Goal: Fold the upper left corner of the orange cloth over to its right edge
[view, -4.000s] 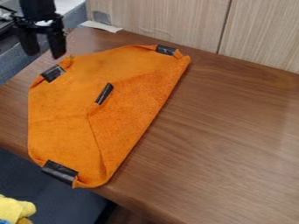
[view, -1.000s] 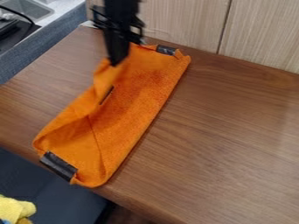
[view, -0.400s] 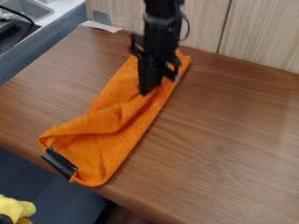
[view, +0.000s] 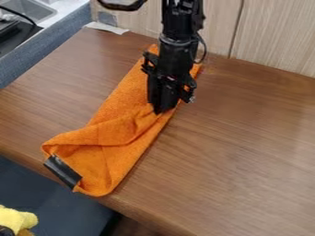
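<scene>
Orange cloth (view: 113, 138), one, folded; long axis slanting from lower left, at a black strip (view: 62, 172), to upper right; upper-right half under my gripper (view: 161, 111).

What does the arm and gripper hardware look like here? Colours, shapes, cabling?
Arm: black, slim, jointed segments, with a rounded collar partway down. A thin black cable loops out beside it. Gripper: also black, blocky and bracket-like at the top, narrowing downward, with small shiny metallic spots at one side.
</scene>
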